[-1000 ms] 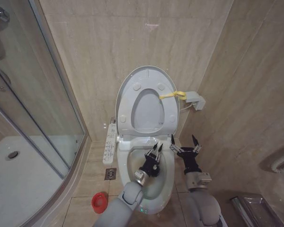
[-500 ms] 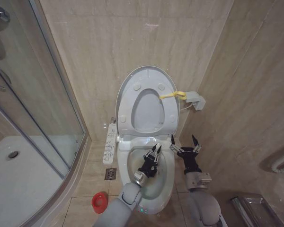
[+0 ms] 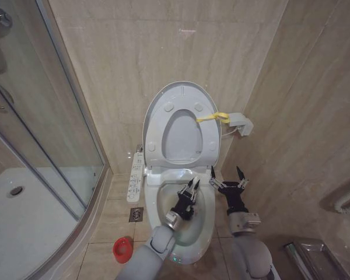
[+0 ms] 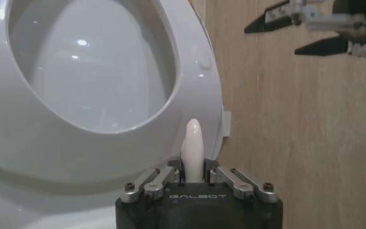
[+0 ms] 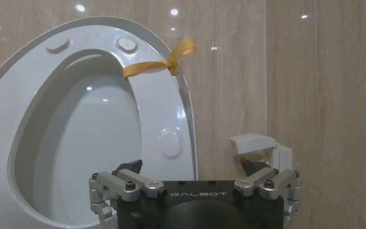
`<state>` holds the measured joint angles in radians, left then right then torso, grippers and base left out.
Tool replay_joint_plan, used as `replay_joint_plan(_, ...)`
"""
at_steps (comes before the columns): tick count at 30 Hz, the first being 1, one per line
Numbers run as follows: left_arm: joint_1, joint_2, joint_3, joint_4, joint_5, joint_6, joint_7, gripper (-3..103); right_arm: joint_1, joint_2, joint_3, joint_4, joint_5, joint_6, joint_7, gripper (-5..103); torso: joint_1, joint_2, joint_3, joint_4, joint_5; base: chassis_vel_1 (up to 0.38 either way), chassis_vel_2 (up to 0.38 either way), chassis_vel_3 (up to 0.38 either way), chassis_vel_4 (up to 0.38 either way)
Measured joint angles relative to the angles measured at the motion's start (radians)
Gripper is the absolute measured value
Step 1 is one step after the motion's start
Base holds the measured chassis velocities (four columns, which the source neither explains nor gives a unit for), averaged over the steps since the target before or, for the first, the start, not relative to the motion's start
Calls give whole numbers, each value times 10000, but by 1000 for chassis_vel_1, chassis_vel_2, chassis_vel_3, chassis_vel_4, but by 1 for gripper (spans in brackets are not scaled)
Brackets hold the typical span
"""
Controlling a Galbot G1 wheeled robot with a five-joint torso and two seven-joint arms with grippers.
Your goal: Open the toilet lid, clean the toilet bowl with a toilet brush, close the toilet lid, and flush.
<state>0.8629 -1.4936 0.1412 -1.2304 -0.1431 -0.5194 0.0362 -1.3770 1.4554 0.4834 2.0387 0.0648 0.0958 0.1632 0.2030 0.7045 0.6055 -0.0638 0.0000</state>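
The left gripper (image 3: 189, 188) is over the toilet bowl (image 3: 205, 224) and pinches the toilet brush (image 4: 192, 148) by its white handle. The right gripper (image 3: 226, 175) waits wide apart beside the bowl, holding nothing. The toilet lid (image 3: 157, 111) stands up against the wall. Step 1 looks done. Scrubbing seems underway. Closing and flushing are left.

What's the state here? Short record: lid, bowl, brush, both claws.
lid: up, leaning on the wall, yellow strap at its edge
bowl: open, left arm reaching in
brush: white handle gripped in left claw; bristle head hidden
left claw: over the bowl, shut on the brush
right claw: open, empty, beside the bowl's right rim
red cup: on the floor left of the bowl
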Motion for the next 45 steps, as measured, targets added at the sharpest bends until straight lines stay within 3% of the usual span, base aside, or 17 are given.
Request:
replay_joint_plan(7, -24, 151, 237, -1034, -711, 507, -20, 21, 0, 0, 0, 0, 0, 0, 0, 100, -1, 1, -1, -5, -2, 0, 0, 0, 0)
replay_joint_plan(18, -136, 383, -438, 483, -333, -46, 74, 21, 0, 0, 0, 0, 0, 0, 0, 100, 0, 0, -1, -1, -1, 0, 0, 0, 0)
replay_joint_plan(31, -242, 338, -411, 1642, -287, -349, 328, 21, 0, 0, 0, 0, 0, 0, 0, 100, -1, 0, -1, 0, 0, 0, 0, 0, 0)
replay_joint_plan(45, -196, -18, -70, 275, 374, -540, 98, 21, 0, 0, 0, 0, 0, 0, 0, 100, 0, 0, 0, -4, 0, 0, 0, 0, 0)
